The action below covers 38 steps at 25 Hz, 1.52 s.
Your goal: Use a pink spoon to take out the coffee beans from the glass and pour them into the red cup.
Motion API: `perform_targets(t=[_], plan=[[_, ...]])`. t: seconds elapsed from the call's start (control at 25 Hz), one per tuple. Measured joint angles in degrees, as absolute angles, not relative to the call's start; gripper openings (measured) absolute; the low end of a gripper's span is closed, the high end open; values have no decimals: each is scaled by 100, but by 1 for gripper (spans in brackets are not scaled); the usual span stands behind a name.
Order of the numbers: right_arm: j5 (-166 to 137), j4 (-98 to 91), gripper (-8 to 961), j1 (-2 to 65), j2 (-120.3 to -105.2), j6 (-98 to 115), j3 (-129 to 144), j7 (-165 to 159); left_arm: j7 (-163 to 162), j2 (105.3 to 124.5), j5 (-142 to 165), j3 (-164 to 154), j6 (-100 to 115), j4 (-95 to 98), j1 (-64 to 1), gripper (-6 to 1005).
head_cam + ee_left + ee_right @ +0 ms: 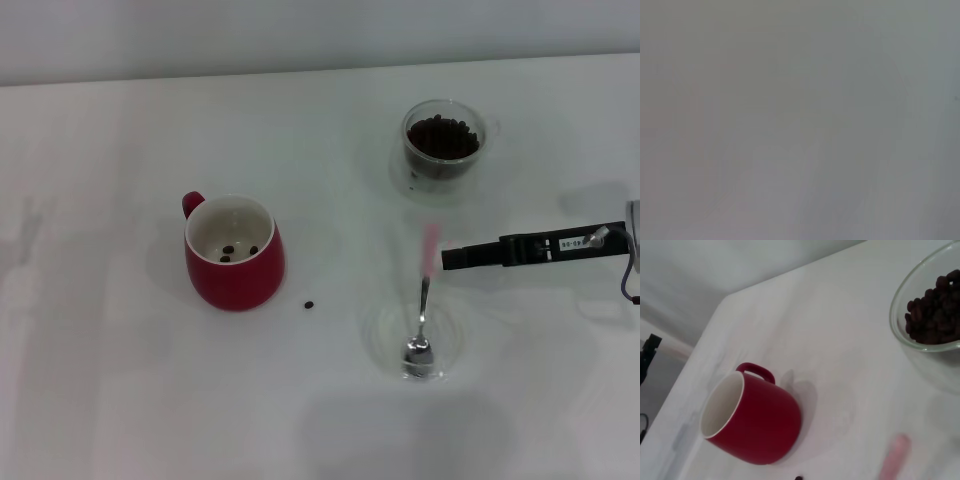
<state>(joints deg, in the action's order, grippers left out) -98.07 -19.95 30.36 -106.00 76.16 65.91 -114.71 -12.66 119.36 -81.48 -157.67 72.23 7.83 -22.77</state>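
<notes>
The red cup [235, 275] stands left of centre with three coffee beans [238, 251] inside; it also shows in the right wrist view [752, 422]. The glass [425, 172] at the back right holds a heap of coffee beans [442, 138] and also shows in the right wrist view [935, 315]. The pink spoon [424, 300] rests with its metal bowl in a flat clear dish [385, 345], and its pink handle [895, 455] rises, blurred. My right gripper [447, 259] reaches in from the right, its tip just beside the handle's top. My left gripper is out of view.
One loose bean [309, 304] lies on the white table between the red cup and the dish. The left wrist view shows only a blurred grey surface. The table's far edge meets a pale wall behind the glass.
</notes>
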Motion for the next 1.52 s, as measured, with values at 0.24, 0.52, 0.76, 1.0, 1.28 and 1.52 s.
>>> perform_targets(t=[0.24, 0.52, 0.76, 1.0, 1.28, 1.52], plan=[[-9781, -2042, 345, 3030, -10616, 7413, 6559, -11469, -1266, 11936, -8147, -15768, 7225, 782, -2265, 890], [-9742, -2127, 349, 2924, -10631, 7271, 5993, -11167, -1266, 11936, -8147, -15768, 7226, 782, -2258, 891], [-9731, -2812, 349, 2438, -11074, 7192, 4546, -10101, -1266, 11936, -8146, -15768, 7225, 782, -2259, 890], [-9361, -2795, 348, 2255, -11509, 7174, 3192, -8221, -1266, 11935, -8237, -15768, 7222, 782, -2263, 891], [-7563, -1771, 444, 2350, -11530, 7029, 3155, -5064, -1266, 11933, -8384, -15768, 7209, 782, -2306, 890], [-5556, -651, 645, 2624, -11595, 7120, 3141, -2280, -1266, 11927, -8547, -15768, 7204, 780, -2339, 889]])
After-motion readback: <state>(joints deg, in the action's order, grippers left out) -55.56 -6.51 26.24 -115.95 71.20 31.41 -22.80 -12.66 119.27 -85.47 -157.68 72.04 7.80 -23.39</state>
